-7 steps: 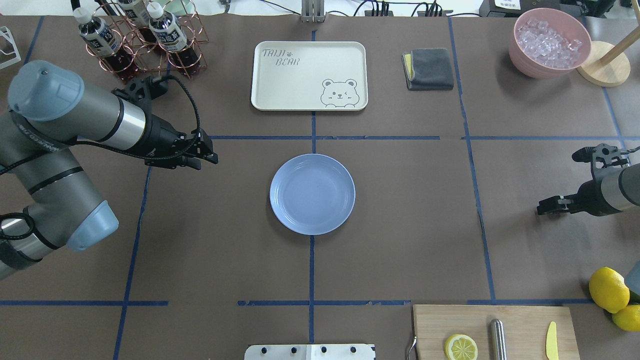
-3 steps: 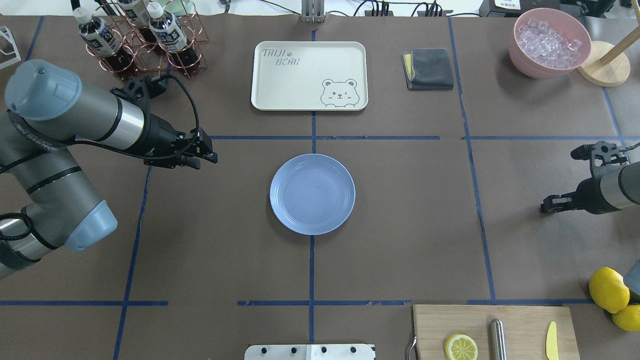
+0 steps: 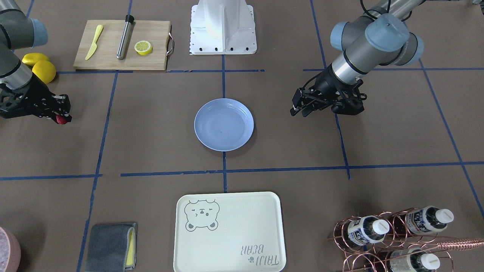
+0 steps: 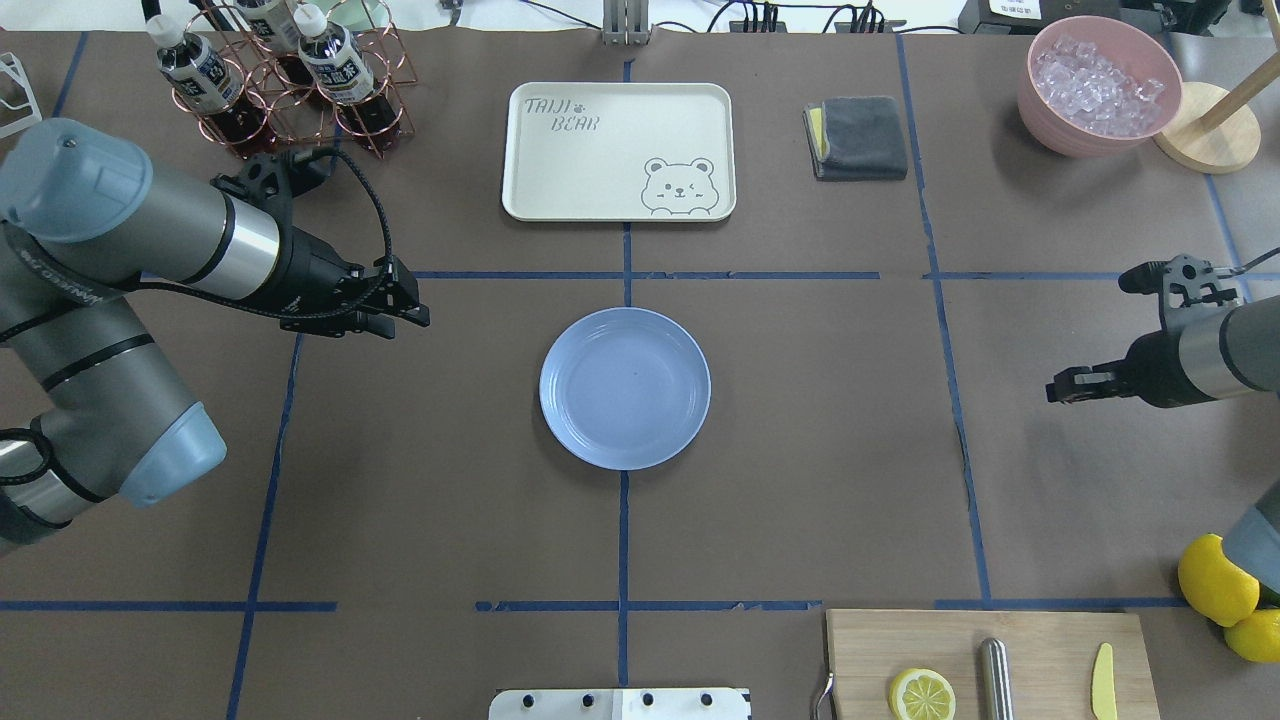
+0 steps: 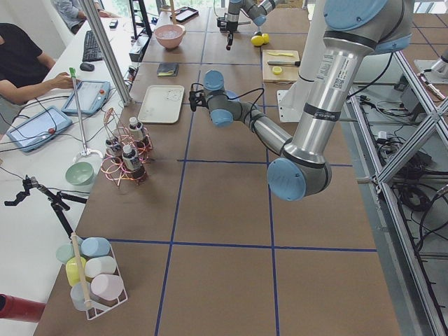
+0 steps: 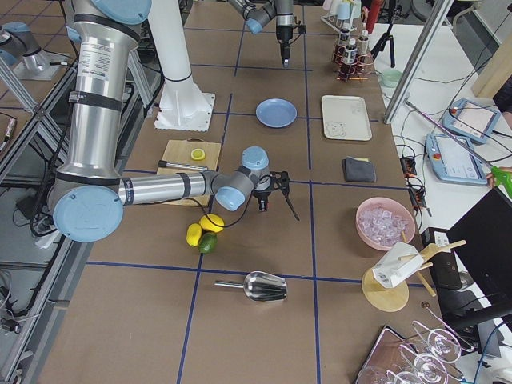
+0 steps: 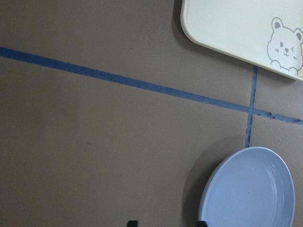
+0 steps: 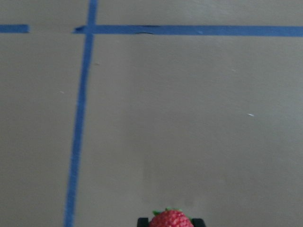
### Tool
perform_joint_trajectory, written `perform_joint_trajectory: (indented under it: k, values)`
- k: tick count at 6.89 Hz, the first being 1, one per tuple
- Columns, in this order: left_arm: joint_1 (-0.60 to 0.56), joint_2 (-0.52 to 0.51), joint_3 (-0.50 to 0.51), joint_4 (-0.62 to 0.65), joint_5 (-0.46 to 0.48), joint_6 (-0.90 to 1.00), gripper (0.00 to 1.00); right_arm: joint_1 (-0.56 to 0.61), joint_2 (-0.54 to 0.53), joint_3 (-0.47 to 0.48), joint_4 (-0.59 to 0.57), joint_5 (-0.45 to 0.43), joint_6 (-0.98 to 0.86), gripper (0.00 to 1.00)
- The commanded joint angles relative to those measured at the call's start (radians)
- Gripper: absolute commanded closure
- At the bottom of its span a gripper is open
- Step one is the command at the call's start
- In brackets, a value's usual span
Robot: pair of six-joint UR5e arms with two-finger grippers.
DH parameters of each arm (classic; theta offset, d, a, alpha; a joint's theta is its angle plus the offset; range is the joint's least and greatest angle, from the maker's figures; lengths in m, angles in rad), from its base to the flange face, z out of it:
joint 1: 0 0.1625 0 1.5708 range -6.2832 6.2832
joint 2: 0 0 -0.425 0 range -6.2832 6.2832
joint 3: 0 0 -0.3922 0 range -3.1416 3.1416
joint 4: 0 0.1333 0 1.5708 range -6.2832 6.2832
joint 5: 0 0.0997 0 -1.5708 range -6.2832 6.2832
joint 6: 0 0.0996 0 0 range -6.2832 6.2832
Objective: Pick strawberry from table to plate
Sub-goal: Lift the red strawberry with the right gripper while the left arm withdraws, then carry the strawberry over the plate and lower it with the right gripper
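Spreading wide, the brown tabletop [image 4: 800, 450] carries a blue tape grid. Nearest me, at the plate's 4 o'clock, a cutting board [image 4: 860, 660] holds a lemon half [image 4: 922, 694]. The light-blue plate [image 4: 625, 388] sits dead centre. At its 3 o'clock, well apart, the right fingers [image 4: 1060, 389] are clenched on the strawberry [image 3: 61, 119]. It is hidden from overhead but plain in the front and wrist views. At 9 o'clock the left fingers [image 4: 418, 316] hang released. Farther off, a cream tray [image 4: 600, 170] lies at 12, and a pink bowl [image 4: 1045, 130] holds ice [image 4: 1100, 85] at 2.
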Motion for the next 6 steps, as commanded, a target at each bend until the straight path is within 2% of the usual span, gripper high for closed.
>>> perform_joint_trajectory:
  k: [1,2,3,4,5,6]
  values:
    - [-0.032,0.131,-0.081,0.000,-0.001,0.119,0.50,-0.067,0.171,0.012,-0.049,-0.011,0.230,1.00]
    - [-0.080,0.209,-0.116,0.000,-0.006,0.204,0.50,-0.139,0.254,0.012,-0.079,-0.061,0.317,1.00]
    - [-0.115,0.252,-0.126,0.000,-0.006,0.266,0.50,-0.231,0.375,0.007,-0.164,-0.141,0.428,1.00]
    - [-0.141,0.291,-0.135,0.000,-0.006,0.324,0.50,-0.323,0.527,-0.006,-0.323,-0.243,0.502,1.00]
    - [-0.163,0.338,-0.155,-0.002,-0.006,0.373,0.50,-0.375,0.654,-0.061,-0.408,-0.314,0.567,1.00]
    - [-0.181,0.357,-0.155,-0.002,-0.006,0.400,0.49,-0.389,0.771,-0.179,-0.410,-0.333,0.622,1.00]
